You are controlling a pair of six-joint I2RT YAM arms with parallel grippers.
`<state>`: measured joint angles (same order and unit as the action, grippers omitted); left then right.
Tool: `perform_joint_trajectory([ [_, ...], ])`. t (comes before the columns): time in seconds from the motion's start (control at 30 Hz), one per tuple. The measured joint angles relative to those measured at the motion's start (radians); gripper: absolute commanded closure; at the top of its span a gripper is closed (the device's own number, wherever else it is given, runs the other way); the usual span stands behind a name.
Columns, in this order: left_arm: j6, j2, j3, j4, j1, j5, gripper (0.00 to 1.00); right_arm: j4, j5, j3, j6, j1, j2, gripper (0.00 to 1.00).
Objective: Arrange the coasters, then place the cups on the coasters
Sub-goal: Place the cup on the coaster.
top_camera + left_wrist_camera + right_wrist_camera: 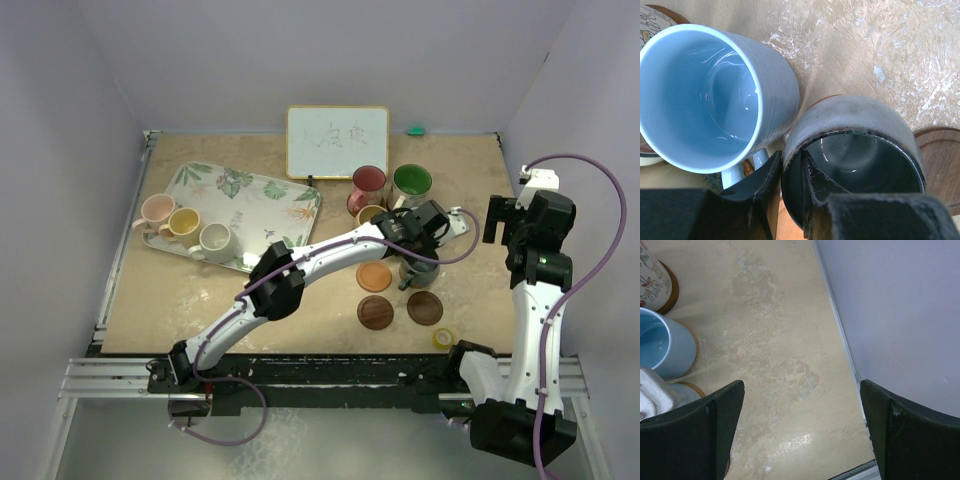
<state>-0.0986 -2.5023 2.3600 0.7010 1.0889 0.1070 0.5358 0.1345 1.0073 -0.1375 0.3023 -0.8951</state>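
Arm stretched forward, left gripper (791,169) opening around grey mug's (855,117) rim; right gripper (801,386) raised, wide open.

The left arm stretches forward and to the right; the left gripper (791,167) points down, its jaws opening around the rim of the grey cup (855,117). The right arm stands folded at its side, the right gripper (801,390) spread wide and empty.

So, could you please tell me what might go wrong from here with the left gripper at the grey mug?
The left gripper straddles the rim of the grey mug, its outer finger squeezed beside the blue mug; opening wider could nudge that mug. Lifting out at a tilt might catch the rim and drag or tip the grey mug.
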Motion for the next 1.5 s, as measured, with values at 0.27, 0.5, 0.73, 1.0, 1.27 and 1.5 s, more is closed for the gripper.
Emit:
perform_joint_trajectory([
  [0.27,0.000,0.000,0.002,-0.006,0.001,-0.002,0.81,0.000,-0.004,0.000,0.000,0.000,0.000,0.00],
  [0.5,0.000,0.000,0.011,-0.009,0.001,-0.007,0.77,0.000,-0.007,0.000,0.000,0.000,0.000,0.00],
  [0.73,-0.002,0.001,0.015,-0.008,0.000,-0.037,0.69,0.001,-0.021,0.000,0.000,0.000,0.000,0.00],
  [1.0,-0.024,0.087,-0.053,-0.015,0.001,-0.089,0.63,0.001,-0.023,0.000,0.000,0.000,0.000,0.00],
  [1.27,-0.080,0.269,-0.176,-0.034,0.000,-0.093,0.57,0.004,-0.047,0.000,-0.003,0.000,0.000,0.00],
  [1.5,-0.142,0.520,-0.427,-0.042,-0.024,-0.037,0.53,0.020,-0.108,0.010,-0.031,0.000,-0.023,0.00],
])
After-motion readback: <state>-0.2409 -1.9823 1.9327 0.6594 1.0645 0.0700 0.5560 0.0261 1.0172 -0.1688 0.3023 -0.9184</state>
